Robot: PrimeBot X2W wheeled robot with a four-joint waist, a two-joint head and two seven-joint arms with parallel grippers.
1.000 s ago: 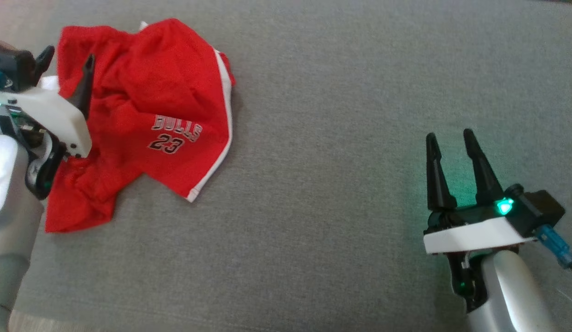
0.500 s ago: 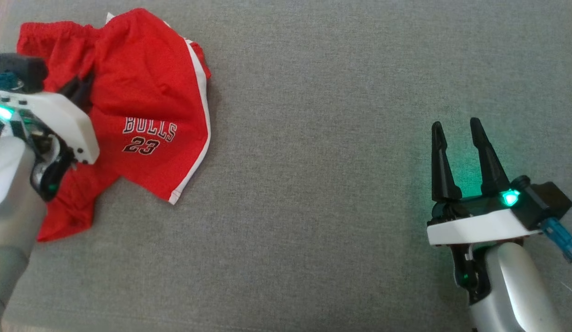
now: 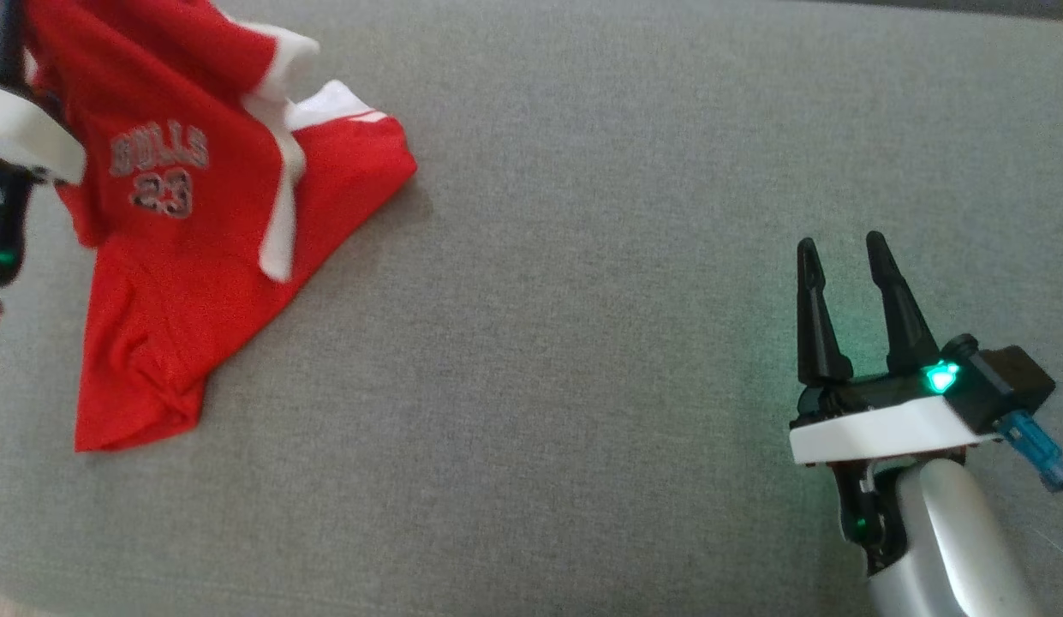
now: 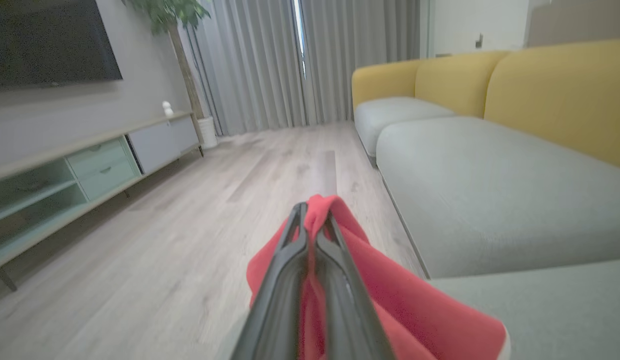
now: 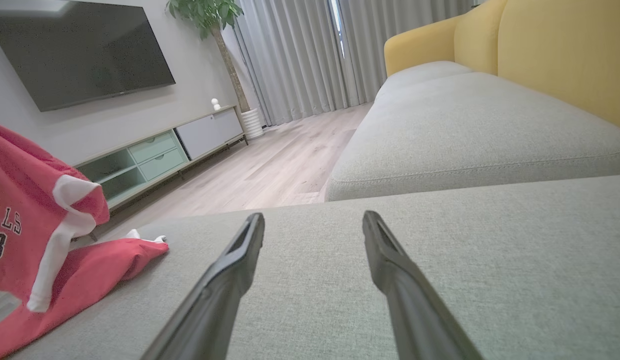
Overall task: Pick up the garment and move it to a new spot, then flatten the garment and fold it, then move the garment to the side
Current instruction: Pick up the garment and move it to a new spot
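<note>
I judge this the pick-up: my left gripper (image 4: 312, 212) has its jaws clamped on the red, white-trimmed jersey shorts (image 3: 197, 257), half-lifted off the grey fabric cushion (image 3: 582, 343), my right gripper (image 3: 840, 244) has its jaws apart and empty, and next comes carrying them somewhere new.

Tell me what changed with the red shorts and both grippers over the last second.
The left gripper, open over the red shorts a second ago, has shut on the fabric and lifted it. The shorts now hang from it, partly unfurled, with their lower part on the grey cushion. The right gripper stayed open, in about the same place.
</note>
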